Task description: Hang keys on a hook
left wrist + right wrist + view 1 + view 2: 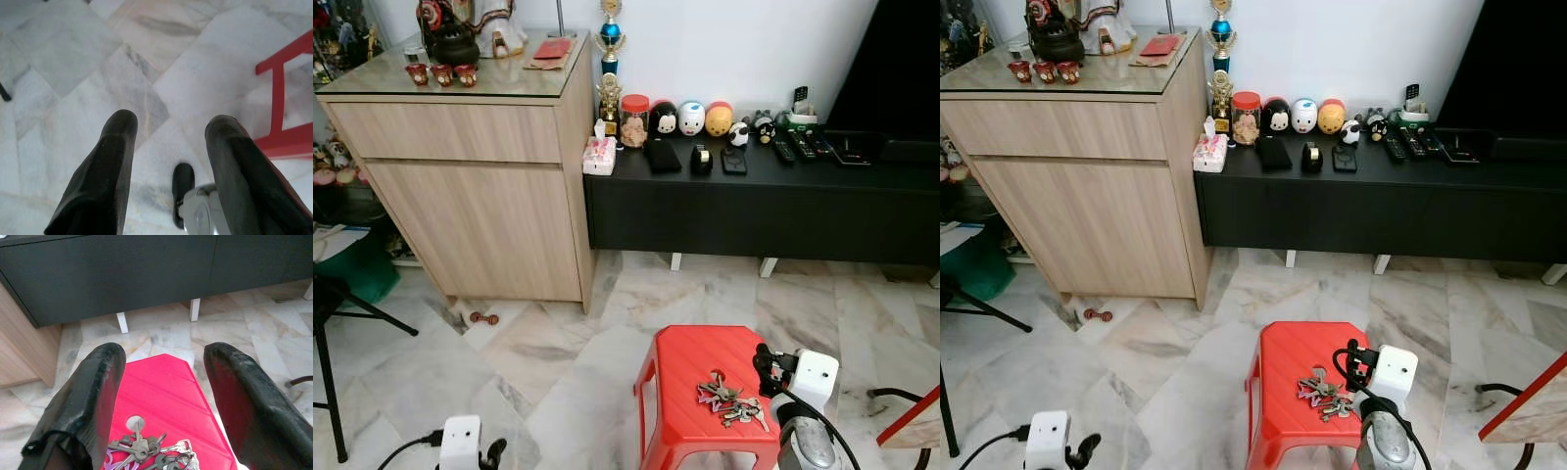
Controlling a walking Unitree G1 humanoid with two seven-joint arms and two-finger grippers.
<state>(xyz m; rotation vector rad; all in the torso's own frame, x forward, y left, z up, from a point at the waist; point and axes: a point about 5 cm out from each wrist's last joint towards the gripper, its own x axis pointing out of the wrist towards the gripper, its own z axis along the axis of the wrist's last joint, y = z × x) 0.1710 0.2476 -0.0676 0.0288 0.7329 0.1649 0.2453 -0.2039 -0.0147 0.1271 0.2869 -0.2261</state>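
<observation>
Seen from the head camera: a bunch of metal keys (729,399) lying on the flat top of a small red plastic stool (690,367), toward its right front corner, on a pale marble tile floor (558,362). Just right of the keys, the right tool (766,372), black fingers pointing forward beside the stool's edge, silver arm and white wrist block behind it. Low at the left, well apart from the stool, the left tool (493,453), hanging near the floor.

Behind the stool, a long black low cabinet (764,206) against a white wall, its top lined with a row of round toy figures (692,117), a red-lidded glass jar (634,119), a small gold trophy (609,98), a pink tissue packet (599,156) and black remote controls (800,147). To its left, a taller light wood sideboard (480,186) with a glass top carrying little red cups (441,74).

From the right wrist camera: both black fingers (83,401) spread wide apart, nothing between them; keys on their ring resting on the red seat in the gap's line, the cabinet's white feet (122,323) beyond.

From the left wrist camera: two fingers (105,171) likewise apart and empty, marble floor below, a red stool leg (279,98) off to one side, and a dark robot foot (182,183) on the tiles.
</observation>
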